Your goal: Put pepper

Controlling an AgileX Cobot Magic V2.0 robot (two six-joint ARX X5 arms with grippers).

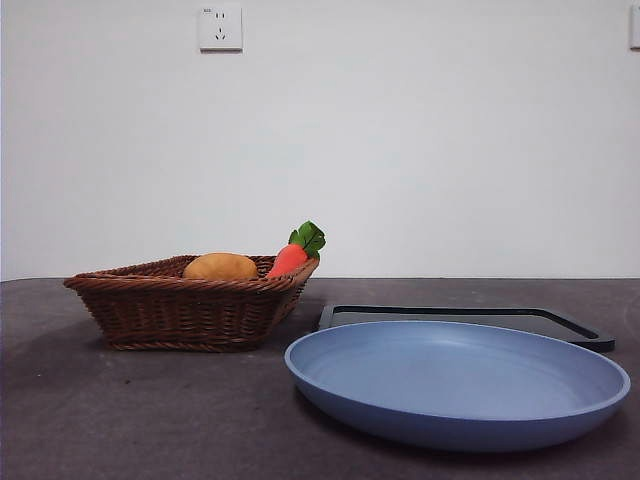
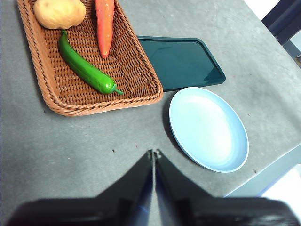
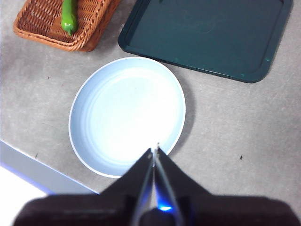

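Note:
The dark-green pepper [image 2: 85,70] lies in the brown wicker basket [image 2: 51,94], beside a carrot [image 2: 105,26] and a potato [image 2: 59,12]; its end also shows in the right wrist view [image 3: 69,18]. In the front view the basket [image 1: 190,305] hides the pepper. The empty blue plate [image 1: 458,380] sits near the basket [image 2: 208,128] [image 3: 127,115]. My left gripper [image 2: 154,153] is shut and empty, high above bare table beside the basket. My right gripper [image 3: 155,149] is shut and empty, high above the plate's edge.
A dark-green tray [image 2: 181,61] [image 3: 207,35] [image 1: 470,320] lies flat behind the plate and beside the basket. The table's edge [image 3: 28,165] runs close to the plate. A wall socket [image 1: 220,28] is on the white wall.

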